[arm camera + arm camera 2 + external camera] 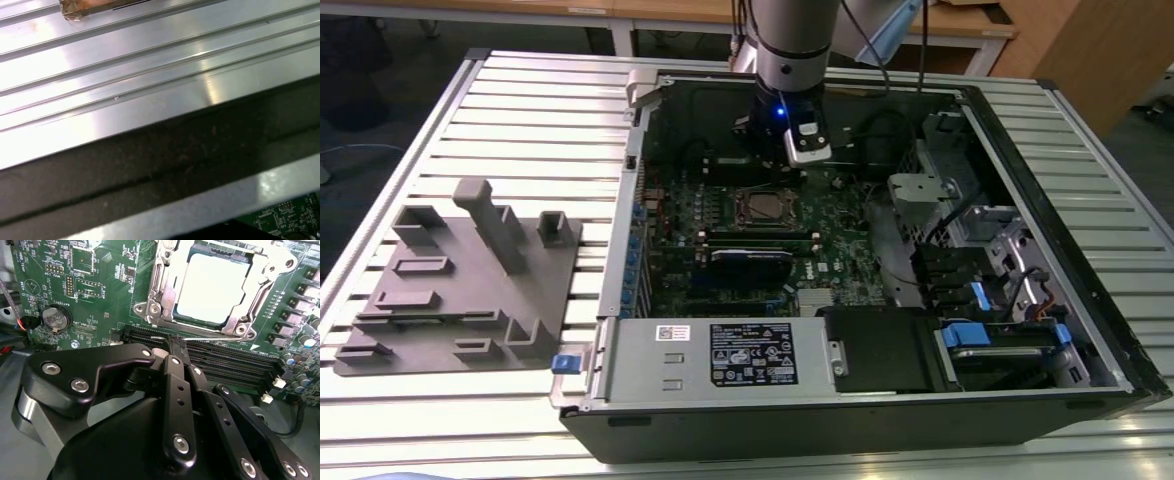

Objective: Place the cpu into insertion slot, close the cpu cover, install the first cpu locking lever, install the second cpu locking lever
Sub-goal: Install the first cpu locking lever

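Second wrist view shows the cpu (215,287) seated just beyond the closed end effector (175,342).

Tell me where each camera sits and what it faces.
Exterior view: above, off the arm, looking down into the open case on the table; the arm shows.
Second wrist view: behind the gripper, facing the cpu on the board.
First wrist view: on the wrist, facing the table and case rim.
Exterior and second wrist views share the board.
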Tool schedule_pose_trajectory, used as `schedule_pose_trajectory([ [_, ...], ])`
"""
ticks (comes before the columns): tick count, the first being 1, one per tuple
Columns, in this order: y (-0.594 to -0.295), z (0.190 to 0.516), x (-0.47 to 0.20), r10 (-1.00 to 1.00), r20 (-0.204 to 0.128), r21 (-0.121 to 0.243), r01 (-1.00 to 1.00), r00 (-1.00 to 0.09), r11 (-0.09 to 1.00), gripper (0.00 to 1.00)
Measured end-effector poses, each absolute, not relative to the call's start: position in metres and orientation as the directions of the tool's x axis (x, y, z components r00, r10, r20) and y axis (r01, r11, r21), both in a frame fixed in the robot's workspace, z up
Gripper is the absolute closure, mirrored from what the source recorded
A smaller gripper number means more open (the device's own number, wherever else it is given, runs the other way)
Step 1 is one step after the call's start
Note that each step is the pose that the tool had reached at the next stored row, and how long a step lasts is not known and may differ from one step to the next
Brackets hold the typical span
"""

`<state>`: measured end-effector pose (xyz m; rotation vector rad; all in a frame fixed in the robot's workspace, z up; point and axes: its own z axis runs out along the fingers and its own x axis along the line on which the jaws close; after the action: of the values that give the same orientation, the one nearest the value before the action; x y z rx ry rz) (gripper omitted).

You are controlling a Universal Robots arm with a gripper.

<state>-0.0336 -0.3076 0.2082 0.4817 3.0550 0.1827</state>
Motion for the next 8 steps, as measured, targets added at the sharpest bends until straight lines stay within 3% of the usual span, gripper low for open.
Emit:
schedule_pose_trajectory([
  [8, -0.3076, 0.2077, -0.0338, 0.309, -0.040, 0.128, 0.302, -0.950, 0.945, 0.89],
])
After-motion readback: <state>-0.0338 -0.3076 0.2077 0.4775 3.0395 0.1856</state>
